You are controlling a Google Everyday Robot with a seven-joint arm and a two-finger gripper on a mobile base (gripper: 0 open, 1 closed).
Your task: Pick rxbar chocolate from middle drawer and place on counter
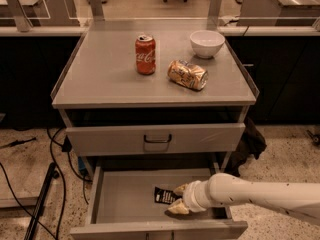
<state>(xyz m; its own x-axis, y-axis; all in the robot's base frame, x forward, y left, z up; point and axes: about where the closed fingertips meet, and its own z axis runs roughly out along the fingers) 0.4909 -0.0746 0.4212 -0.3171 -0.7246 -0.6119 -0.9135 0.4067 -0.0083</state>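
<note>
I see the white-armed two-finger gripper (178, 199) reaching into the open shallow grey metal middle drawer (125, 204) from 3 o'clock. Its tan fingers (181, 189) are spread, and the small black-wrapped rxbar chocolate (163, 196) lies flat just at its 9 o'clock. Up on the broad grey metal counter (100, 84) stands an upright red cola can (145, 54), with a crushed tan can (187, 74) at its 4 o'clock and a round white bowl (207, 43) at its 2 o'clock.

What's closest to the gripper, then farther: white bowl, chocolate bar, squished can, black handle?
From the gripper, low in the middle drawer:
1. rxbar chocolate, beside it, left.
2. black handle, above, drawer front.
3. crushed can, on counter.
4. white bowl, counter's back right.
</note>
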